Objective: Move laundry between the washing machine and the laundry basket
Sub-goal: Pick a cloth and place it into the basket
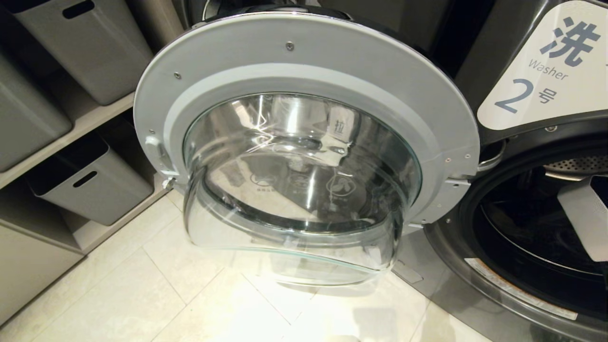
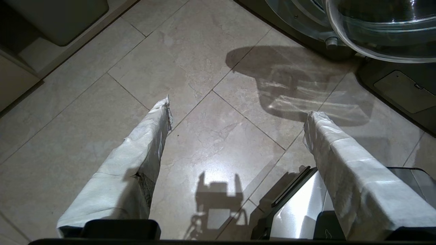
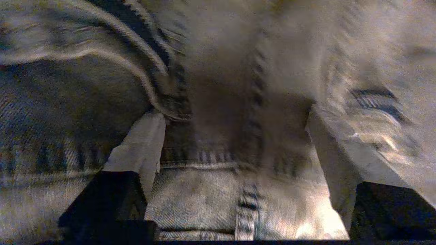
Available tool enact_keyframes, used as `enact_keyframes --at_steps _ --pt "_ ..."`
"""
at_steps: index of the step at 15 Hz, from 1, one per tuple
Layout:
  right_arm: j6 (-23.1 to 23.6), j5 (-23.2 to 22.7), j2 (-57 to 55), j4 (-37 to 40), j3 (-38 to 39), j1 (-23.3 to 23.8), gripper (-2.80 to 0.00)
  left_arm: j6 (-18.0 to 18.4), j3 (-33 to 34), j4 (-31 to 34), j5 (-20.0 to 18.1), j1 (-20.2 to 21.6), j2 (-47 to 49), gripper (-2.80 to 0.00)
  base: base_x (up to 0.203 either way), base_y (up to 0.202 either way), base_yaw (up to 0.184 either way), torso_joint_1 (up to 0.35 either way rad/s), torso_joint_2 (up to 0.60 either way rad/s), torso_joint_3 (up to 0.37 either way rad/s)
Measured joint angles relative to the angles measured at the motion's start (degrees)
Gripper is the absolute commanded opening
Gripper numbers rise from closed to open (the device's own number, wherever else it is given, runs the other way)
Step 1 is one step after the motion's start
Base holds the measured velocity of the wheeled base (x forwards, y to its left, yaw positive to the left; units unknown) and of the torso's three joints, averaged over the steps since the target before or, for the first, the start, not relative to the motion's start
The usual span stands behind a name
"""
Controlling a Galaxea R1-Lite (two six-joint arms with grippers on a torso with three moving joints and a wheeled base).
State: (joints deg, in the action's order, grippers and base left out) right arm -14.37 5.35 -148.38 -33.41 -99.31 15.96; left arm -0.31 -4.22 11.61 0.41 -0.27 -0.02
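The washing machine (image 1: 532, 223) stands with its door (image 1: 304, 142) swung fully open; the round glass bowl of the door bulges out over the tiled floor (image 1: 156, 294). The dark drum opening (image 1: 536, 232) lies just beside the door's hinge side. A white label (image 1: 546, 71) reading "Washer 2" is fixed to the machine's front above the drum opening. On the far side of the door from the drum, grey bins (image 1: 90, 180) sit on shelves (image 1: 71, 133) against the wall.

The left gripper (image 2: 236, 112) hangs over bare floor near the machine's base, its two white-wrapped fingers (image 2: 143, 143) spread wide with nothing between them. The lower edge of the glass door shows beyond it.

The right gripper (image 3: 235, 119) is pressed close against a pair of jeans (image 3: 211, 190), the only laundry visible. Its wrapped fingers (image 3: 139, 146) stand apart, one on either side of a seamed, belt-looped stretch of the denim. The cloth lies between and beyond the fingers, but the fingers are not pinched together on it; whether the fabric is caught on either finger cannot be told, as this view is blurred. The denim fills that view entirely, and it lies inside the washing machine's drum. A white wrapped part (image 1: 586, 213) shows inside the drum opening in the head view, and it belongs to the right gripper.
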Motion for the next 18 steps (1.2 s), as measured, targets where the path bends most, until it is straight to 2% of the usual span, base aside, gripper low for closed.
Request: enact_keyframes --at_steps 2,3,5,8,11,18 --pt "5.99 4.57 -0.36 3.31 0.08 0.56 0.00 -0.02 0.00 0.02 0.00 0.05 0.00 0.00 0.000 0.000 0.000 0.000 0.00 0.000" --pt "9.26 5.62 -0.35 4.04 0.38 1.23 0.00 -0.02 0.00 0.00 0.00 0.05 0.00 0.00 0.000 0.000 0.000 0.000 0.00 0.000" --pt "12.60 6.13 -0.07 5.57 0.64 2.67 0.00 -0.02 0.00 0.02 0.00 0.05 0.00 0.00 0.000 0.000 0.000 0.000 0.00 0.000" --pt "13.02 7.14 0.44 7.18 0.88 4.28 0.00 -0.02 0.00 0.01 0.00 0.00 0.00 0.00 0.000 0.000 0.000 0.000 0.00 0.000" --pt "16.50 8.48 1.78 6.51 1.44 6.22 0.00 -0.02 0.00 0.00 0.00 0.00 0.00 0.00 0.000 0.000 0.000 0.000 0.00 0.000" --pt "18.43 7.23 5.31 5.67 1.75 11.40 0.00 0.00 0.00 0.01 0.00 -0.02 0.00 0.00 0.000 0.000 0.000 0.000 0.00 0.000"
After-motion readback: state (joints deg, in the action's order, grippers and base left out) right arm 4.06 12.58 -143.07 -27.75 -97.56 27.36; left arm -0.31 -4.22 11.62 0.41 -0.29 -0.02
